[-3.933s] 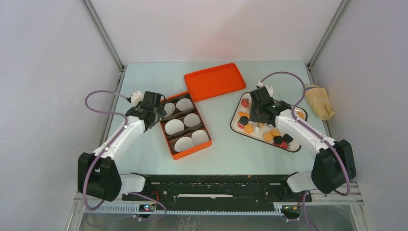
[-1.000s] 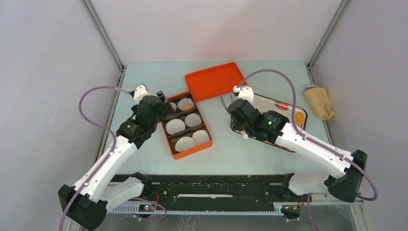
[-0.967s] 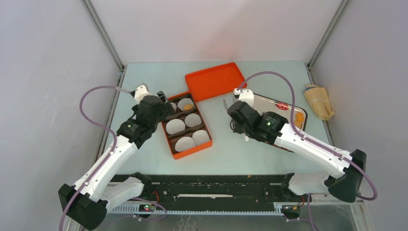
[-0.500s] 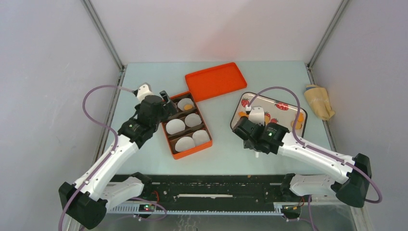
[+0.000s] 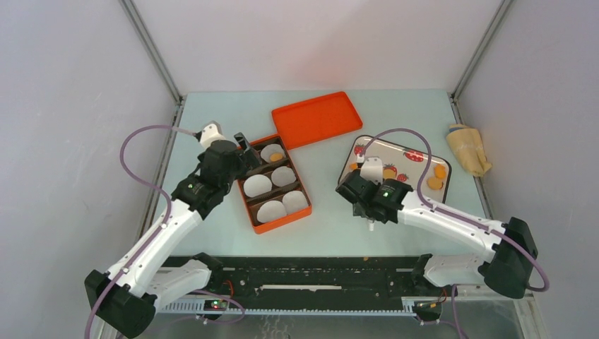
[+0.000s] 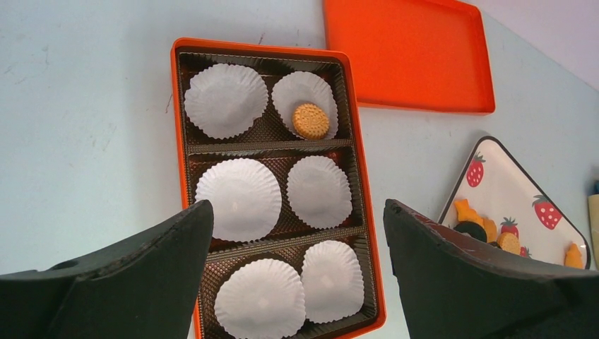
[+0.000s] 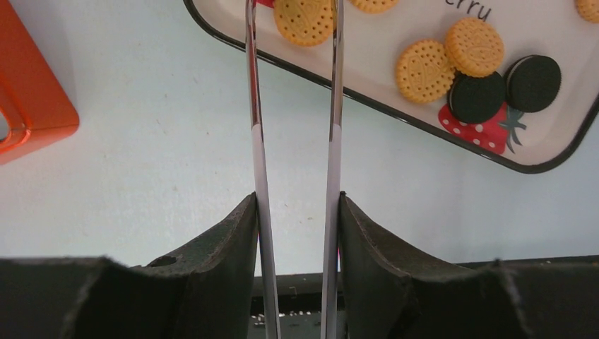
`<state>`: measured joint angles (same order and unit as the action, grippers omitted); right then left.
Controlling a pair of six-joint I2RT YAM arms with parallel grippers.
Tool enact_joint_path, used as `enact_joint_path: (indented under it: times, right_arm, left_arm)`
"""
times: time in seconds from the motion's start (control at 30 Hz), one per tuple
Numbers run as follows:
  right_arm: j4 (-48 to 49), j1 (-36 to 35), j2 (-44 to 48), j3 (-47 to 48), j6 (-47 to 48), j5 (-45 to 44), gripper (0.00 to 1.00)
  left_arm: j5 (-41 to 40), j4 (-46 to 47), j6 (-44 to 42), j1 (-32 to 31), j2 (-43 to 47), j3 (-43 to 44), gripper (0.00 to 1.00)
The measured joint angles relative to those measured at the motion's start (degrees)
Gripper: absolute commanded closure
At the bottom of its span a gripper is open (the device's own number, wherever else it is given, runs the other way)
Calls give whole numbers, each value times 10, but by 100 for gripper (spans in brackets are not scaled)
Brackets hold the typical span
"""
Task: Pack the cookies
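Note:
One orange-yellow cookie (image 6: pixel 311 120) lies in a far white paper cup of the orange box (image 6: pixel 176 127); it also shows in the top view (image 5: pixel 276 152). More cookies (image 7: pixel 424 70) lie on the strawberry-print plate (image 7: pixel 395 113), with two at its right end (image 5: pixel 438 176). My left gripper (image 6: pixel 297 212) is open and empty above the box's far end. My right gripper (image 7: pixel 297 201) is shut on metal tongs (image 7: pixel 256 106). The tong tips reach over the plate's edge on either side of a cookie (image 7: pixel 304 18).
The box's other paper cups (image 6: pixel 236 198) hold nothing. The orange lid (image 5: pixel 316 118) lies behind the box (image 5: pixel 282 224). Three dark sandwich cookies (image 7: pixel 477 95) sit on the plate (image 5: pixel 395 152). A beige cloth (image 5: pixel 467 148) lies at the right wall.
My right arm has moved to the plate's near-left edge, tongs still held. One cookie now sits in a far cup. The left arm has risen and turned.

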<state>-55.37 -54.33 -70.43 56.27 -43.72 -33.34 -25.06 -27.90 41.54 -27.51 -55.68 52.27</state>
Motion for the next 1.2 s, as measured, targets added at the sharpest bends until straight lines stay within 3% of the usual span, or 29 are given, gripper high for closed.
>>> enact_joint_path:
  times: [0.3, 0.63, 0.93, 1.2]
  right_arm:
    - [63, 47, -28, 0, 23, 24, 52]
    - [99, 64, -43, 0, 47, 54, 73]
    - [95, 60, -26, 4, 51, 64, 78]
    - [76, 23, -16, 106, 74, 69, 78]
  left_arm:
    - [0, 4, 0, 0, 1, 0, 5]
    - [0, 8, 0, 0, -14, 0, 5]
    - [5, 8, 0, 0, -15, 0, 5]
    - [-4, 6, 0, 2, -9, 0, 5]
